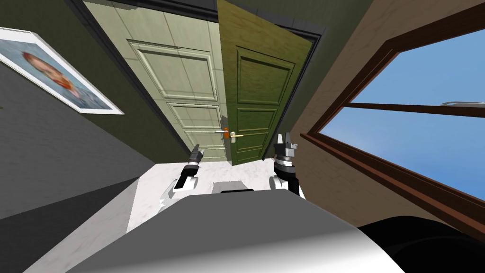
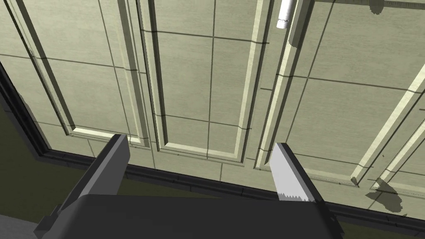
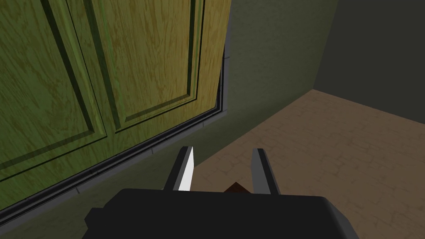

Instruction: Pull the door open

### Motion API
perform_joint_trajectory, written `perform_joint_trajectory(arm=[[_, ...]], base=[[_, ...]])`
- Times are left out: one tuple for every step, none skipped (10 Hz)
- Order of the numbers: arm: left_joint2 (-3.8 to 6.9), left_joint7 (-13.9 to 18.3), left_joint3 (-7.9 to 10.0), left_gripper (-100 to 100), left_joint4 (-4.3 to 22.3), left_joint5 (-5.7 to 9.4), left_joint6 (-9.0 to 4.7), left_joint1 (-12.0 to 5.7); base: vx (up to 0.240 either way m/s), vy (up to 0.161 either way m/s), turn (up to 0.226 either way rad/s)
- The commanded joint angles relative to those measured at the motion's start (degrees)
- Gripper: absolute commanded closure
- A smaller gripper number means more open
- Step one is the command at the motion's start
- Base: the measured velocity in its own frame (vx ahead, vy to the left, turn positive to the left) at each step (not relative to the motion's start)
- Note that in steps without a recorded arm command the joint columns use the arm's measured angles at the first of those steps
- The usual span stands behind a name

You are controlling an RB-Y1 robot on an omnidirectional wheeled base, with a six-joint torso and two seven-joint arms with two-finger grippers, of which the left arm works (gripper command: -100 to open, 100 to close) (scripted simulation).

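The door (image 1: pixel 258 95) stands at 12 o'clock. It is an olive-green, wood-grained leaf with sunken panels, angled out of its dark frame (image 1: pixel 318 34). A brass lever handle (image 1: pixel 233 136) sits at its free edge. Touching that edge, at 11 o'clock, is a pale cream panelled leaf (image 1: pixel 184 71) with a silver lever (image 1: pixel 219 131). The left gripper (image 2: pixel 199 143) hangs before the cream panels, its fingers spread wide and empty. The right gripper (image 3: pixel 223 150), at 1 o'clock near the olive leaf's lower corner, has its fingers parted narrowly around nothing. A window (image 1: pixel 417 109) is at 2 o'clock.
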Motion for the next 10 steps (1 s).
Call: perform_joint_trajectory(arm=[[0.7,0.5,0.21,-100,1.8,0.29,0.37,-0.44],[1.36,0.8,0.43,-100,3.9,0.57,0.61,-1.38],[1.7,1.0,0.54,-100,5.0,0.7,0.72,-1.85],[2.03,1.2,0.66,-100,6.0,0.84,0.84,-2.32],[2.36,1.4,0.76,-100,7.1,0.97,0.95,-2.78],[2.64,1.6,0.85,-100,8.1,1.09,1.06,-3.21],[3.22,1.9,1.02,-100,10.0,1.33,1.26,-4.08],[3.51,2.1,1.11,-100,10.9,1.45,1.37,-4.51],[4.01,2.4,1.24,-100,12.7,1.66,1.55,-5.31],[4.24,2.6,1.3,-100,13.5,1.76,1.63,-5.7]], base=[[0.138,-0.026,-0.078],[0.156,-0.014,-0.098],[0.167,-0.021,-0.065],[0.143,-0.021,-0.046],[0.116,-0.03,-0.053],[0.1,-0.02,-0.055],[0.139,-0.018,-0.107],[0.13,-0.024,-0.076],[0.158,-0.044,-0.093],[0.146,-0.034,-0.056]])
